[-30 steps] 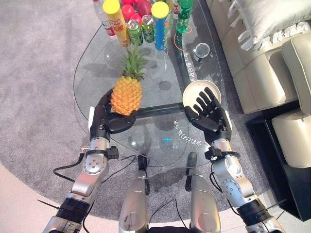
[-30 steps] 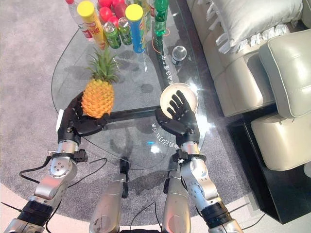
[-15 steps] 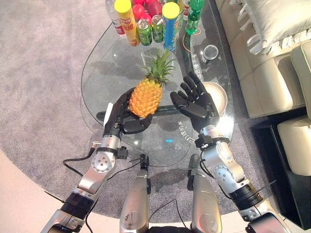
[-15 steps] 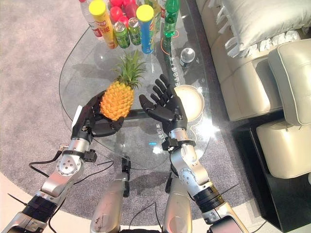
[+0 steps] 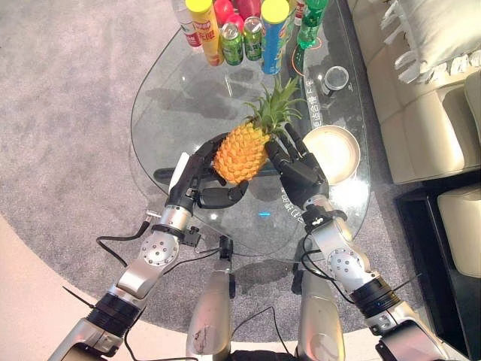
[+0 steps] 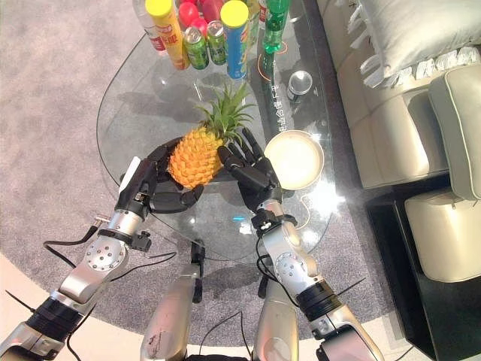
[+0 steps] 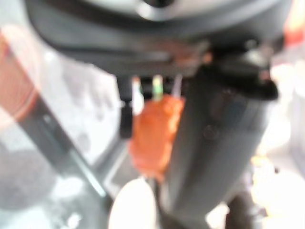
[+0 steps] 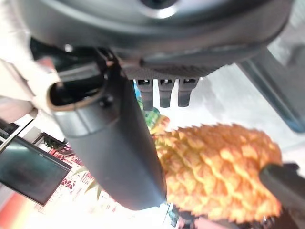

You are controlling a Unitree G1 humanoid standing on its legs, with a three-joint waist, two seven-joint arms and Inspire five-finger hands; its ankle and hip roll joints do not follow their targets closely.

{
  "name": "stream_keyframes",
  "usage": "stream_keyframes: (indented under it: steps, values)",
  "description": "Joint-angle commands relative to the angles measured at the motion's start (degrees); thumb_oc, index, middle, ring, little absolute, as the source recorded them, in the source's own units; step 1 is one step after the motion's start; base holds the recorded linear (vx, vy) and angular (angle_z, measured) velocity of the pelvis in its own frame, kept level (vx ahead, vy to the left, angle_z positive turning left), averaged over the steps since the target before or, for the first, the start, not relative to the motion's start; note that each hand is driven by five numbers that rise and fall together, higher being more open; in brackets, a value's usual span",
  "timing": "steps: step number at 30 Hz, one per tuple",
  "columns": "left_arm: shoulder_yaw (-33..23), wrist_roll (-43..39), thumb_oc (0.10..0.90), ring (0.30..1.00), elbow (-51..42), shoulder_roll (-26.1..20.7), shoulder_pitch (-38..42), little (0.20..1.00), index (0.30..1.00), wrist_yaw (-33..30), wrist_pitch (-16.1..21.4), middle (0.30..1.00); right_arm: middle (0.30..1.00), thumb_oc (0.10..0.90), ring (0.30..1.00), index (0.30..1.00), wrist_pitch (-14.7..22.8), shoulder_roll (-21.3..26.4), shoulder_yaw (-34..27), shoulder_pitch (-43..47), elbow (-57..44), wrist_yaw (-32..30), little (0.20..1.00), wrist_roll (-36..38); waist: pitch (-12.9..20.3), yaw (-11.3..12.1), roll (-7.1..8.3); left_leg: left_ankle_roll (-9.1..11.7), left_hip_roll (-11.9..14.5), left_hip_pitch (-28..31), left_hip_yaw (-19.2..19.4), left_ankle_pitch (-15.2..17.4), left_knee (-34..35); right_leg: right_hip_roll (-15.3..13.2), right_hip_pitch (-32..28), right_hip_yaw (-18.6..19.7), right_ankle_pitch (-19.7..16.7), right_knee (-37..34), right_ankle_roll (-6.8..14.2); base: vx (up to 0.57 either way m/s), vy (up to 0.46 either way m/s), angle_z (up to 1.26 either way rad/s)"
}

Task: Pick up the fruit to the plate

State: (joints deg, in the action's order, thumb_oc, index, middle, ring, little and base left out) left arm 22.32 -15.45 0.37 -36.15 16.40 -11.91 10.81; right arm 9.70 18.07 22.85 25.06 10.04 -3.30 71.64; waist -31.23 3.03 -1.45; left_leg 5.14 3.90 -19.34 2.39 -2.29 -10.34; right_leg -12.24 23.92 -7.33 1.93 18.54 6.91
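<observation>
A yellow-orange pineapple (image 5: 242, 150) with a green crown is held above the glass table (image 5: 161, 90), tilted with its crown toward the far right. My left hand (image 5: 197, 179) cups it from the left and below, thumb and fingers curled round it. My right hand (image 5: 304, 174) lies against the fruit's right side with fairly straight fingers. In the right wrist view the pineapple (image 8: 219, 171) sits just past the thumb (image 8: 114, 143). A round cream plate (image 5: 334, 143) rests on the table right beside my right hand, bare.
Several bottles and cans (image 5: 244, 30) stand in a group at the table's far end. A small clear glass (image 5: 336, 77) stands beyond the plate. A cream sofa (image 5: 428, 90) runs along the right side. Grey carpet surrounds the table.
My left hand has carried the pineapple rightward, toward the plate. My right hand has swung left from over the plate and now touches the fruit's right side. The camera has shifted too.
</observation>
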Motion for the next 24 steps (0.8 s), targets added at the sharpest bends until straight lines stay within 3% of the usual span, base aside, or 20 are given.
stream_keyframes:
  steps: [1,7,15,24]
  values:
    - [0.0,1.6,0.1,0.3,-14.8,-1.1,4.7,0.2,0.3,2.8,11.2,0.3,0.9,0.8,0.9,0.9,0.9,-1.2,-0.3,5.3,-5.5,8.5,0.9,5.2,1.4,-0.8,-0.36,-3.2,-8.5,-4.1,3.3,7.0,-10.0,7.0,-4.6,-5.1,0.1,-5.7,-4.3,0.0,0.0,0.0]
    - [0.7,0.9,0.1,0.3,-14.9,-2.4,5.0,0.2,0.3,5.0,11.6,0.3,0.9,0.8,0.9,0.9,1.0,-0.2,-1.0,6.1,-4.3,11.8,0.9,7.4,1.4,-0.7,-0.62,-3.3,-8.7,-4.2,3.5,7.3,-10.2,6.7,-4.5,-5.1,0.0,-5.6,-4.0,0.0,0.0,0.0]
    - [4.0,-4.2,0.1,0.3,-14.9,-5.5,6.3,0.2,0.3,14.9,9.0,0.3,0.9,0.8,0.9,0.9,4.5,2.7,-2.9,7.9,-2.8,15.4,0.9,9.5,1.4,-1.2,-1.08,-3.7,-8.9,-4.5,4.1,8.0,-10.7,6.2,-3.9,-4.6,-0.3,-5.6,-3.5,0.01,0.032,0.01]
    - [8.1,-11.7,0.1,0.3,-14.1,-8.8,8.7,0.2,0.3,23.7,3.8,0.3,0.9,0.8,0.9,0.9,10.5,6.7,-5.0,10.3,0.5,11.9,0.9,6.2,1.4,-2.0,-1.69,-4.1,-9.0,-4.7,5.2,8.2,-10.0,5.9,-3.1,-3.9,-1.0,-6.3,-2.9,0.0,0.039,-0.02]
